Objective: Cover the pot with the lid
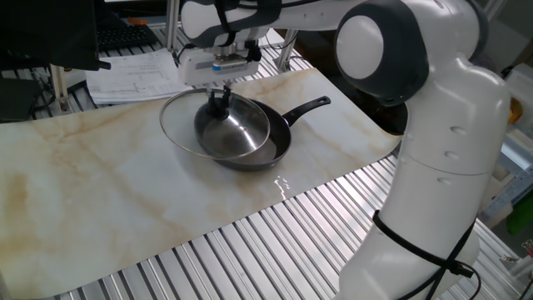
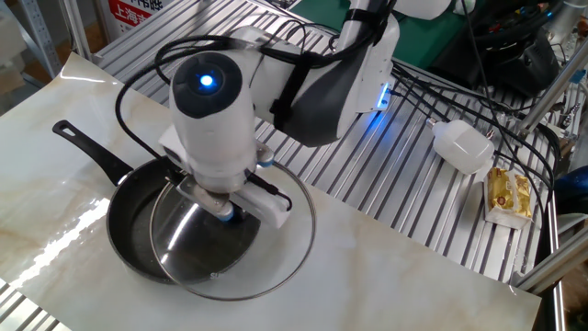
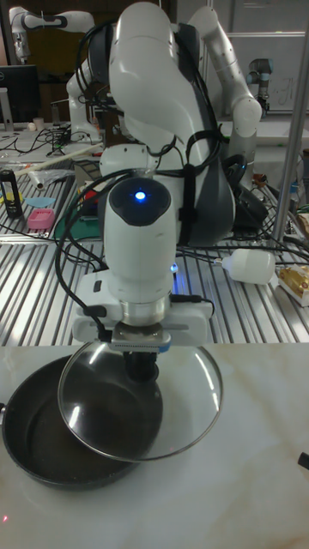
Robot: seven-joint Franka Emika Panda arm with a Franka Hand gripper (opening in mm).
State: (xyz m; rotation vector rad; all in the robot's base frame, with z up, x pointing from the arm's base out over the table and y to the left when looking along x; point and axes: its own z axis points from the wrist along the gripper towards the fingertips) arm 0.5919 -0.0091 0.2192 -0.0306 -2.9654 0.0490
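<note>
The pot (image 1: 271, 143) (image 2: 133, 225) (image 3: 39, 429) is a shallow black frying pan on the marble board, with one long black handle (image 1: 310, 107) (image 2: 87, 152). Above it hangs the lid (image 1: 187, 133) (image 2: 276, 230) (image 3: 184, 403), clear glass with a metal rim, held level and overlapping roughly half of the pan. My gripper (image 1: 219, 98) (image 3: 140, 364) is shut on the lid's black centre knob. In the other fixed view the arm's wrist hides the knob and fingertips.
The marble board (image 1: 100, 192) lies on a slatted metal table (image 1: 250, 250). Papers (image 1: 125, 75) lie behind the board. A white light bulb and a yellow packet (image 2: 508, 195) rest on the slats near black cables (image 2: 459, 83).
</note>
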